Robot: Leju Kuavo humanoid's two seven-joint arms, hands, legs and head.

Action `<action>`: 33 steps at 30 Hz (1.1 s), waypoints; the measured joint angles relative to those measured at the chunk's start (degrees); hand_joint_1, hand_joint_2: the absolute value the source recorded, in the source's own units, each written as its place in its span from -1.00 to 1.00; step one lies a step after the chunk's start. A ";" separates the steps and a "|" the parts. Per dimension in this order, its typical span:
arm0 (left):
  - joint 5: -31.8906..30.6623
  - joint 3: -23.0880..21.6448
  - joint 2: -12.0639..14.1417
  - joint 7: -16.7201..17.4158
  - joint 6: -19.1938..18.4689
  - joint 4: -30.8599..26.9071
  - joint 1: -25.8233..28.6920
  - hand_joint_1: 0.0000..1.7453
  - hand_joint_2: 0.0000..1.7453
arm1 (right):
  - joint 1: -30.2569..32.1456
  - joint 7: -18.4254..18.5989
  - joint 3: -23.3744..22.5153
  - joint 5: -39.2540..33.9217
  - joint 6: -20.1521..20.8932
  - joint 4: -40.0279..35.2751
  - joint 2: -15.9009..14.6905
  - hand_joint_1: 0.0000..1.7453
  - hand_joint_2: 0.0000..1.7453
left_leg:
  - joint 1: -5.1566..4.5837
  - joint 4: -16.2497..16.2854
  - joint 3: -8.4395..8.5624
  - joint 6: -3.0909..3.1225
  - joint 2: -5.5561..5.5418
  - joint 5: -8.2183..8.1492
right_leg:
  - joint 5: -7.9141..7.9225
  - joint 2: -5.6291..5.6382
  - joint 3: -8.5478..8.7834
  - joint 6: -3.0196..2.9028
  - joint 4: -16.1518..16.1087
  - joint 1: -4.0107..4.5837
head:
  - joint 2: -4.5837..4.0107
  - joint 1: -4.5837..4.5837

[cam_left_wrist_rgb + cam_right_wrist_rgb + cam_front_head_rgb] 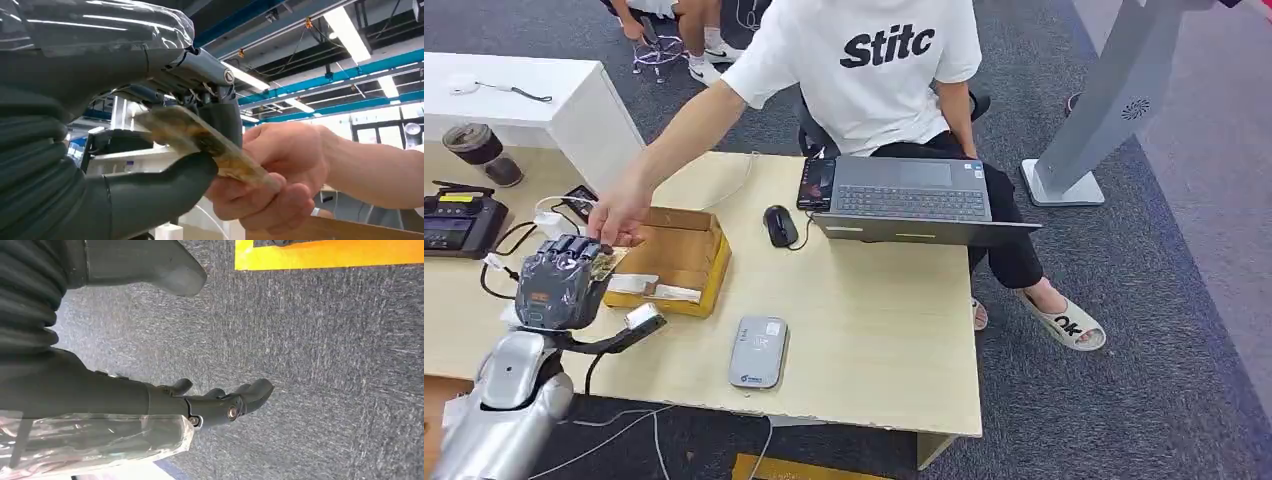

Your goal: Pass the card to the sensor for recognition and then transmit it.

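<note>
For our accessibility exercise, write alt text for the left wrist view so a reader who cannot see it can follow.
The robot's left hand pinches a card between thumb and fingers while a person's hand grips the card's other end. Behind them are ceiling lights and blue beams.

Left hand (559, 280) boxed in: person's hand (619, 215) touching it from the far side, wooden box (674, 258) just beside to the right, cables and controller (459, 225) to the left. Bare table (874, 310) between sensor (757, 351) and laptop (914, 195); mouse (779, 225) near box.
</note>
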 joint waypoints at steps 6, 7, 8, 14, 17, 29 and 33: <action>0.79 -0.15 0.04 0.00 0.00 0.00 0.41 1.00 1.00 | 0.06 -0.48 0.00 0.76 -0.07 0.04 0.00 -1.00 1.00 | 0.00 0.00 0.00 0.00 0.01 0.00 | 0.00 0.01 0.00 0.00 0.00 0.00 | 0.00 -0.02; 0.85 -0.15 0.04 0.00 0.00 0.00 0.53 1.00 1.00 | 0.06 -0.50 0.00 0.76 -0.07 0.07 0.00 -1.00 1.00 | 0.00 0.00 0.00 0.00 0.01 0.00 | 0.00 0.00 0.00 0.00 0.00 0.00 | 0.00 -0.02; 0.92 -0.15 0.04 0.00 0.00 0.00 0.60 1.00 1.00 | 0.06 -0.50 -0.02 0.76 -0.07 0.09 0.00 -1.00 1.00 | 0.00 0.00 0.00 0.00 0.00 0.00 | 0.00 0.00 0.00 0.00 0.00 0.00 | 0.00 -0.02; 1.25 -0.59 -0.09 -0.37 -0.11 0.00 0.64 1.00 1.00 | 0.05 -0.79 -0.02 0.79 -0.09 0.24 0.00 -1.00 1.00 | -0.01 0.00 0.01 0.00 0.01 0.00 | 0.00 0.00 -0.01 0.00 0.00 0.00 | 0.00 -0.02; 2.47 -2.05 -1.00 -1.46 -0.70 0.00 0.04 1.00 1.00 | 0.03 -0.66 -0.02 0.92 -0.13 0.26 0.00 -1.00 1.00 | -0.02 0.02 0.02 0.00 -0.01 0.00 | 0.00 -0.01 -0.02 0.00 -0.02 -0.01 | 0.00 -0.02; 2.91 -11.59 -7.61 -1.11 -3.98 -0.35 -4.94 1.00 1.00 | -0.14 -0.44 -0.02 1.88 -0.22 0.26 0.02 -1.00 1.00 | -0.03 0.08 0.01 0.01 -0.03 0.00 | 0.02 -0.04 0.01 0.01 -0.01 -0.02 | 0.00 -0.02; 4.41 -14.09 -9.48 -0.62 -6.88 -0.35 -6.25 1.00 1.00 | -0.14 -0.42 -0.04 1.90 -0.35 0.26 0.02 -1.00 1.00 | -0.03 0.08 0.01 0.01 -0.04 0.00 | 0.02 -0.06 0.00 0.01 -0.01 -0.02 | 0.00 -0.02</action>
